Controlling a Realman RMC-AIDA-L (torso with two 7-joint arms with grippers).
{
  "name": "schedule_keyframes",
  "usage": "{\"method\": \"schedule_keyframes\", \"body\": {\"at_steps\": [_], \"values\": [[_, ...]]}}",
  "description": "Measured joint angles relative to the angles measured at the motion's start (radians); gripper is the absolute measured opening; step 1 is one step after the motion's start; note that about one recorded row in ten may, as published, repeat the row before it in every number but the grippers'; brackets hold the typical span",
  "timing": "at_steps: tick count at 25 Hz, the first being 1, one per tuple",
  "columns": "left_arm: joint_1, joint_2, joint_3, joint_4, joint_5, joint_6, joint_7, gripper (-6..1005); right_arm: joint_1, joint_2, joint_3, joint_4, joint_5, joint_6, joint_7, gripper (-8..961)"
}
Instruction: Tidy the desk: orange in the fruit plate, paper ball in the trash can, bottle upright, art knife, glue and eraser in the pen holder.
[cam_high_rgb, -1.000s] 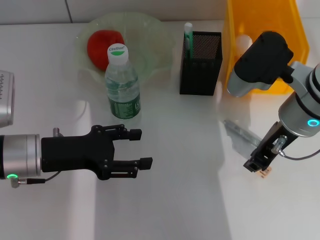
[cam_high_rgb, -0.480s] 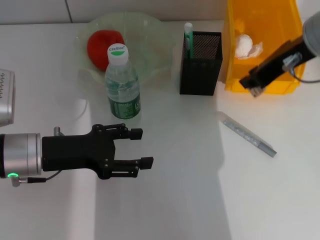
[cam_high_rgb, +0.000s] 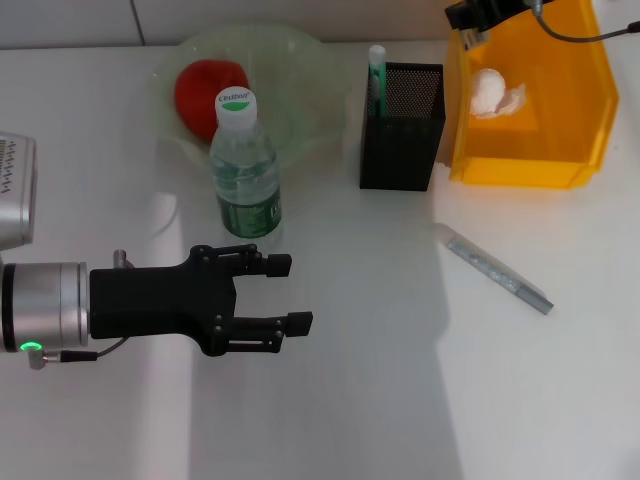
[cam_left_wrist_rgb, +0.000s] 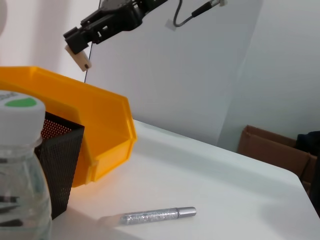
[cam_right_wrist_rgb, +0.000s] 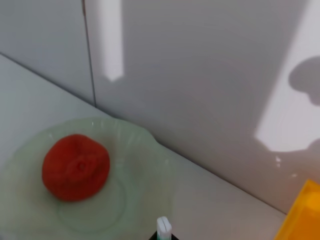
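Overhead, right tool half cut off, pinching the eraser; left tool agape, idle.

1. The left gripper is showing matte black fingers with small screws.
2. Its silver wrist cuff is glowing green and trailing a thin cable.
3. The right gripper is showing black too, carrying a tan pad and trailing a thin cable.

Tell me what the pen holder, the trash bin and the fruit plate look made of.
Pen holder: black perforated metal mesh, going by its fine see-through grid. Trash bin: glossy yellow moulded plastic, smooth with thick rims. Fruit plate: translucent pale green, wavy-edged, glass or clear plastic; the look leaves it open.
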Motion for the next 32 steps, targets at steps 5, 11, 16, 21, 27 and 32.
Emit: {"method": "schedule_keyframes", "body": {"at_steps": [5, 11, 16, 21, 27, 32], "values": [[-0.005, -0.001, 0.000, 0.000, 0.000, 0.000, 0.000, 783, 0.046, 0.000, 0.008, 0.146, 0.088, 0.077, -0.060, 317], [-0.006, -0.003, 0.001, 0.000, 0.000, 0.000, 0.000, 783, 0.049, -0.003, 0.025, 0.191, 0.203, 0.099, -0.145, 353], [-0.001, -0.003, 0.002, 0.000, 0.000, 0.000, 0.000, 783, 0.037, -0.003, 0.025, 0.180, 0.204, 0.089, -0.141, 482], [0.001, -0.003, 0.002, 0.001, 0.000, 0.001, 0.000, 783, -0.005, -0.003, 0.049, 0.053, 0.204, -0.042, -0.126, 601], [0.003, -0.003, 0.002, 0.001, 0.000, 0.003, 0.000, 783, -0.012, -0.003, 0.108, -0.112, 0.152, -0.356, -0.111, 601], [0.001, -0.003, 0.002, 0.001, 0.000, 0.003, 0.000, 783, -0.024, 0.000, 0.067, -0.062, 0.065, -0.485, -0.105, 599]]}}
